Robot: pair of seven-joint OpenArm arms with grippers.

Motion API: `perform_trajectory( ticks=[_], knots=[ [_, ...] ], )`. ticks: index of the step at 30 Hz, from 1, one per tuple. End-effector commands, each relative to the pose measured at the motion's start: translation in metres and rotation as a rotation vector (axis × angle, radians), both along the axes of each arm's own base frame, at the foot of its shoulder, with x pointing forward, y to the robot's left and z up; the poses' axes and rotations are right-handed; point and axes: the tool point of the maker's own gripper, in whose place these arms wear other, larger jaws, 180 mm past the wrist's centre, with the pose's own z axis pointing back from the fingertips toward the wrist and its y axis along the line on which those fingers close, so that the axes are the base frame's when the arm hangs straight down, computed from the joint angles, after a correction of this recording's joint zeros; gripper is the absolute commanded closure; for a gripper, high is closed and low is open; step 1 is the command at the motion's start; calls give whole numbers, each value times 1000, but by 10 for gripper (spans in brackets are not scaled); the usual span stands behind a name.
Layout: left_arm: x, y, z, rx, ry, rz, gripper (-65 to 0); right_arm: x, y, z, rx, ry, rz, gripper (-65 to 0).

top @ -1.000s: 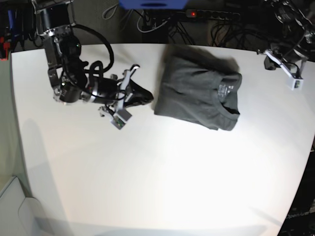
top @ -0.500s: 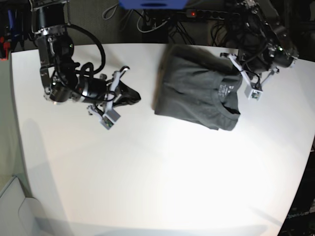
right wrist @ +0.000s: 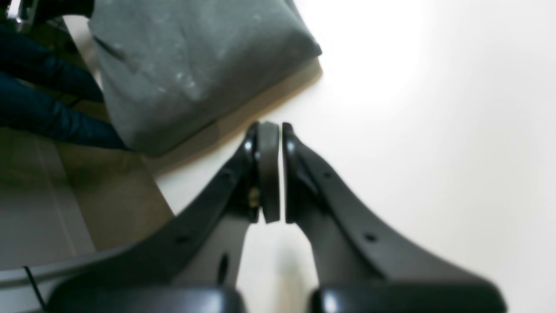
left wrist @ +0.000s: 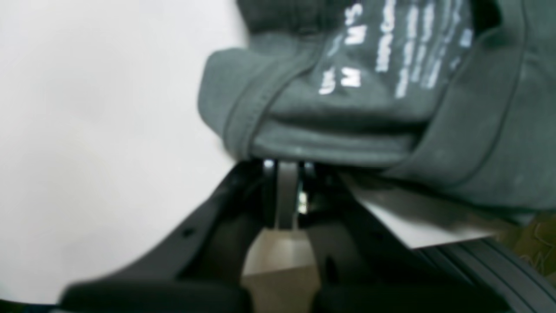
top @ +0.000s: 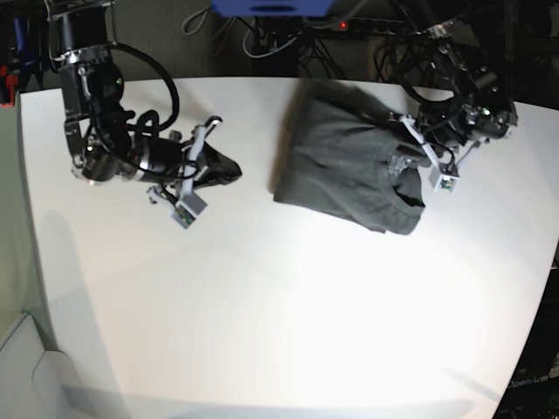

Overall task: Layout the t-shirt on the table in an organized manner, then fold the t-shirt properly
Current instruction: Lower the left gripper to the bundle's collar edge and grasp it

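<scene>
The left gripper (left wrist: 284,174), clenched empty, noses against the collar of the soft dark charcoal-grey cloth t-shirt (top: 349,166), folded on the white matte bench (top: 279,305). The right gripper (right wrist: 269,143), also clenched empty, sits apart. Light, limp cloth; best pinched at a hem or collar edge.

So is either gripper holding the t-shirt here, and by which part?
No. The right gripper is shut on nothing, apart from the t-shirt; the left gripper is shut at the collar edge, gripping no cloth.
</scene>
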Motion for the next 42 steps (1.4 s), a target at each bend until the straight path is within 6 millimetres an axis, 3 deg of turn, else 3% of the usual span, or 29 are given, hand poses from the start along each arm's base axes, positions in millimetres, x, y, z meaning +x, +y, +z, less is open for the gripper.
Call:
perform_trajectory(
  ticks=[1, 4, 11, 13, 20, 24, 26, 29, 34, 42],
  knots=[
    [2, 3, 4, 9, -6, 3, -1, 9, 2, 14, 32, -48, -1, 0],
    [-11, 7, 8, 39, 10, -3, -1, 10, 2, 15, 32, -51, -1, 0],
    [-15, 16, 32, 113, -29, -8, -6, 10, 3, 16, 34, -52, 2, 0],
    [-17, 22, 39, 141, -39, -12, -34, 10, 4, 15, 34, -51, 5, 0],
    [-4, 26, 79, 55, -179, -30, -349, 9, 4, 15, 35, -49, 5, 0],
    [8, 39, 110, -54, -322, 1, -457, 8, 5, 14, 36, -46, 6, 0],
    [19, 48, 116, -71, -352, 19, -492, 7, 5, 14, 36, -44, 6, 0],
    [34, 54, 101, -127, -327, 60, -515, 7, 5, 14, 36, -43, 7, 0],
    [53, 42, 69, -271, -259, 100, -514, 8, 5, 14, 35, -44, 7, 0],
    [54, 11, 42, -373, -177, 78, -514, 8, 5, 14, 36, -47, 7, 0]
  ],
)
